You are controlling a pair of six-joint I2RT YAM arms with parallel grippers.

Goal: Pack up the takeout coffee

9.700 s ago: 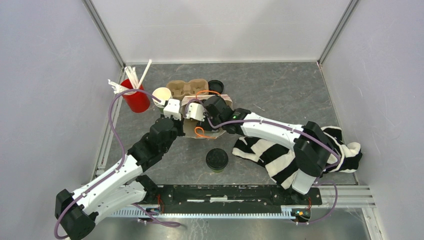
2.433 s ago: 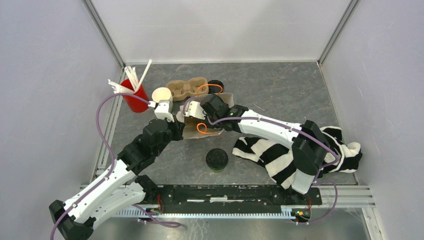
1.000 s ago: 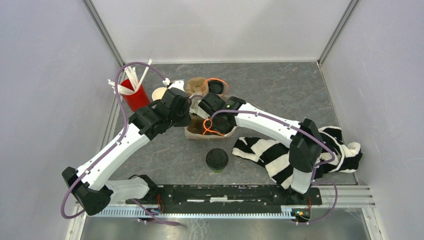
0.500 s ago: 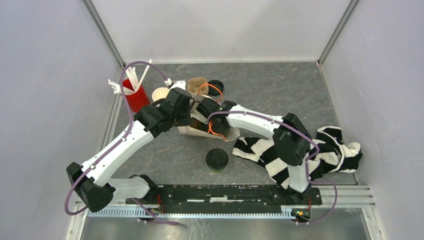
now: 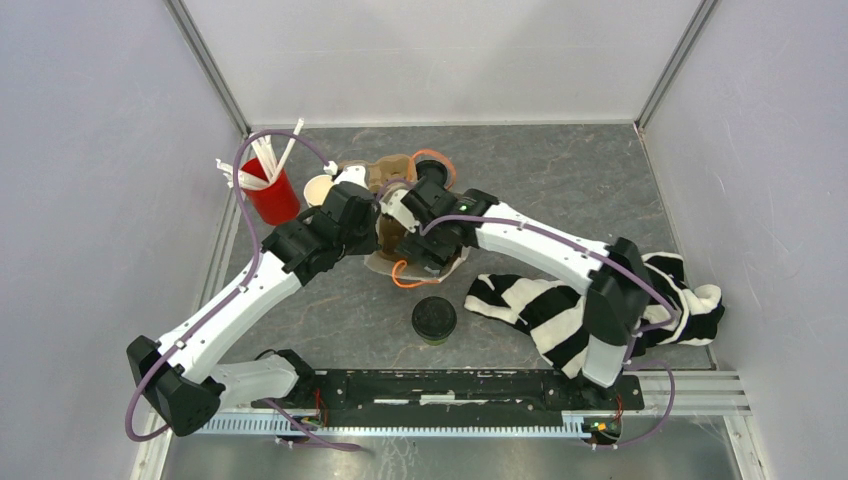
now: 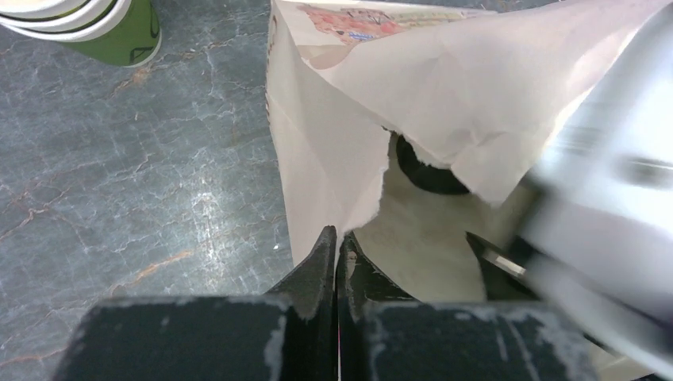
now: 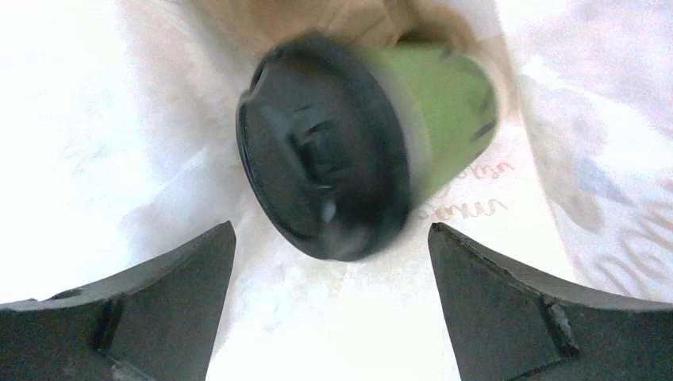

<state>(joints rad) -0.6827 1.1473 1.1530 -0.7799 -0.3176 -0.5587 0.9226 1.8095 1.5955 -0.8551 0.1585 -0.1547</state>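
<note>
The right gripper [image 7: 332, 238] has just spread its jaws wide inside the paper bag [image 7: 103, 119]. A lidded green cup [image 7: 373, 127] sits ahead of them with its lid toward the camera, touching neither jaw and blurred as if dropping. The left gripper [image 6: 337, 246] is pinched shut on the bag's torn edge, holding the mouth open, nearer the table's [image 5: 560, 190] left edge. One coffee looks packed. A second cup [image 5: 434, 318], lidded, waits near the front edge.

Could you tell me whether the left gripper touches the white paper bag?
Touching: the left wrist view shows the left gripper shut on the torn edge of the white paper bag.
</note>
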